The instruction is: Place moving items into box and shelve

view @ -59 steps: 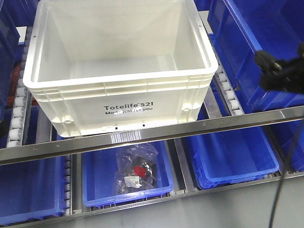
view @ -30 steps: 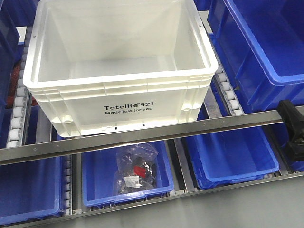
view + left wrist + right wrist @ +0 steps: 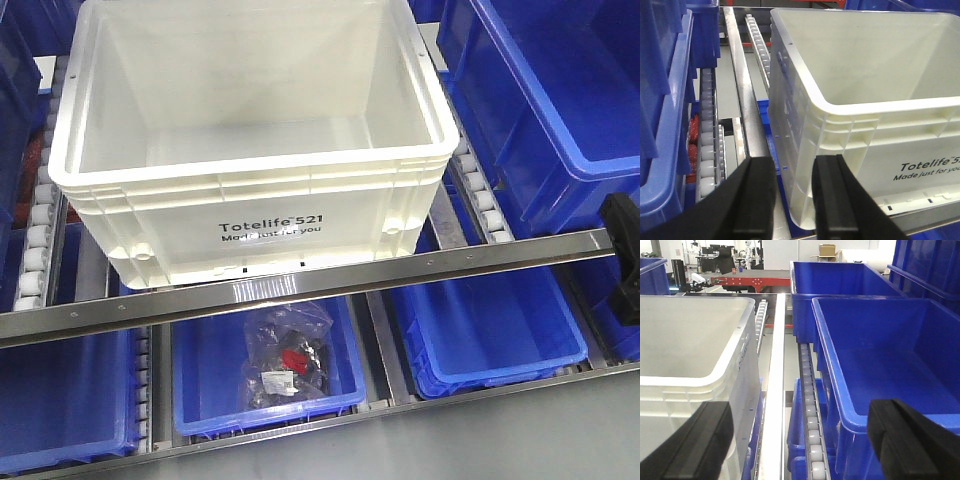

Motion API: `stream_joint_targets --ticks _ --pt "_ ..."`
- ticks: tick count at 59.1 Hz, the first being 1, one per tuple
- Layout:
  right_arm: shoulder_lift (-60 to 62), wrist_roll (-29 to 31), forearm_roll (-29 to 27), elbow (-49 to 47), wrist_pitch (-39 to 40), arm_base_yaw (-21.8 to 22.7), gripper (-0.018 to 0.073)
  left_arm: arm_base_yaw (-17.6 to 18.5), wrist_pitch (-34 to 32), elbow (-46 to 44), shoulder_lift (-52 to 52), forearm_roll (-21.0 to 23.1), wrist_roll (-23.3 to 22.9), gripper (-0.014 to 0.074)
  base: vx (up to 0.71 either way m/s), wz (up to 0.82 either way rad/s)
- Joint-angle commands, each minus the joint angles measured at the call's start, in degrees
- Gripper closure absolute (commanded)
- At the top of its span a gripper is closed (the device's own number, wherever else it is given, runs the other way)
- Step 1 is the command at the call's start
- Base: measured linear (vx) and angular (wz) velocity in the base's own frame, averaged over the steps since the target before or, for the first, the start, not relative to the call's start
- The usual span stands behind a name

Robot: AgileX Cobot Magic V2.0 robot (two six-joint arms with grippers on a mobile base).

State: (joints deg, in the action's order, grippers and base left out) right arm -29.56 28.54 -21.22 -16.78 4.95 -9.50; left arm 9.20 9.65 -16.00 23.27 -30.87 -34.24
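Note:
The large white box [image 3: 250, 150] stands on the upper roller shelf and looks empty inside; "Totelife 521" is printed on its front. It also shows in the left wrist view [image 3: 865, 100] and the right wrist view [image 3: 690, 355]. My left gripper [image 3: 794, 200] is open with a narrow gap, low by the box's front left corner, holding nothing. My right gripper [image 3: 802, 445] is wide open and empty, facing the gap between the box's right wall and a blue bin [image 3: 890, 355]. A clear bag of black and red parts [image 3: 288, 360] lies in a lower blue bin [image 3: 200, 380].
A steel rail [image 3: 320, 285] crosses in front of the box. Roller tracks [image 3: 480, 190] run on both sides of it. Blue bins [image 3: 560, 110] stand right and left on the upper level, and more [image 3: 490, 330] sit below. A black part of my right arm [image 3: 622, 255] shows at the right edge.
My right arm has shifted from the upper right, beside the big blue bin, to the rail at the right edge, and is now mostly out of the front view. The box has not moved.

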Motion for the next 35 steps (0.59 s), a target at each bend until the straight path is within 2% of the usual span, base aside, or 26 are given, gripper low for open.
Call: stream_joint_targets --ticks 1,8,12,17,23,25,35 --pt "0.07 0.04 0.18 -1.64 4.59 0.17 -0.0031 0.2 -4.09 -1.63 0.6 -0.45 -0.57 0.0269 0.0 0.0" --pt "0.07 0.04 0.24 -1.64 4.59 0.17 0.0001 0.2 -4.64 -1.63 0.6 -0.83 -0.57 0.03 0.0 0.0" --pt "0.07 0.04 0.24 -1.64 4.59 0.17 0.0069 0.2 -4.64 -1.63 0.6 -1.03 -0.44 0.0349 0.0 0.0" --pt "0.07 0.04 0.24 -1.64 4.59 0.17 0.0226 0.2 -4.64 -1.63 0.6 -1.03 -0.44 0.0463 0.0 0.0" --pt "0.07 0.04 0.24 -1.64 4.64 0.17 0.0508 0.2 -4.59 -1.63 0.6 -1.03 -0.44 0.0622 0.0 0.0" --pt "0.07 -0.02 0.17 -1.64 4.69 0.17 0.0582 0.2 -4.59 -1.63 0.6 -1.08 -0.44 0.0622 0.0 0.0" --pt "0.07 -0.3 0.1 -1.64 4.16 0.17 0.0576 0.2 -4.59 -1.63 0.6 -1.08 -0.44 0.062 0.0 0.0"
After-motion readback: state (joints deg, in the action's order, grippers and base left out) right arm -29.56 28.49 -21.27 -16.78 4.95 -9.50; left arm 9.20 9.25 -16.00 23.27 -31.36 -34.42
